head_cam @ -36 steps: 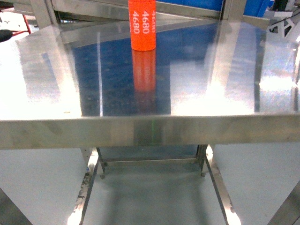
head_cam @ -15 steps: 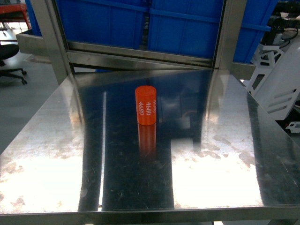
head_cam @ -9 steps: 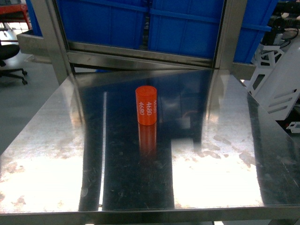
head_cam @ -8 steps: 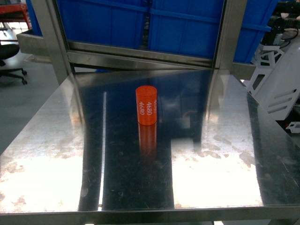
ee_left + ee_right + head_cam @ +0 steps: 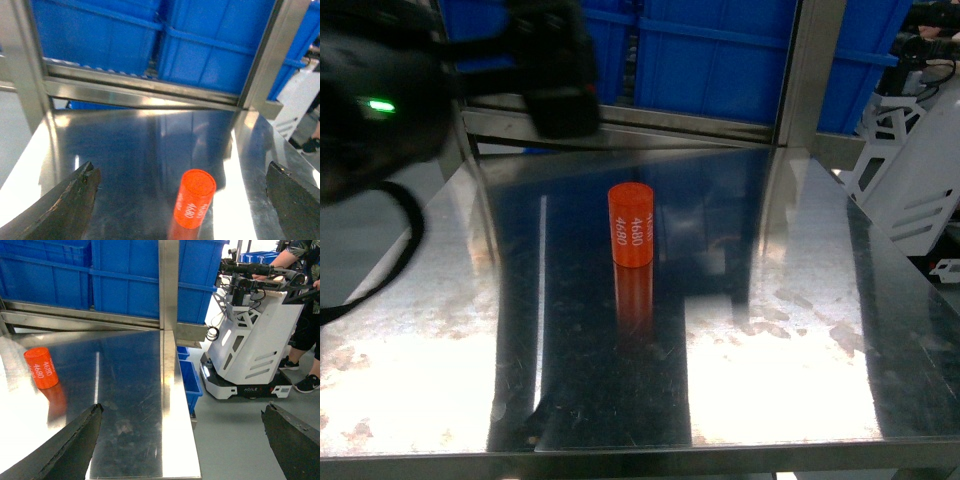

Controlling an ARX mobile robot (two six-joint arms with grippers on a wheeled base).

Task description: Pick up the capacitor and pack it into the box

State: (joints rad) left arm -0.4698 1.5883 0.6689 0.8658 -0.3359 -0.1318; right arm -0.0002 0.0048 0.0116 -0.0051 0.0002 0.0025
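The capacitor (image 5: 631,225), an orange cylinder marked 4680, was shown standing upright near the middle of the steel table (image 5: 800,330), with the left gripper (image 5: 182,200) moving on the near side of it and to its left, jaws spread wide to either side, and nothing grasped. The right gripper (image 5: 182,440) was likewise spread and empty, well off toward the table's right edge, and blue boxes were visible behind the table. Because the cylinder stood tall on a slick surface, an off-centre closure was judged likely to topple it and let it roll.

Both hands (image 5: 182,200) (image 5: 182,440) wide apart, empty
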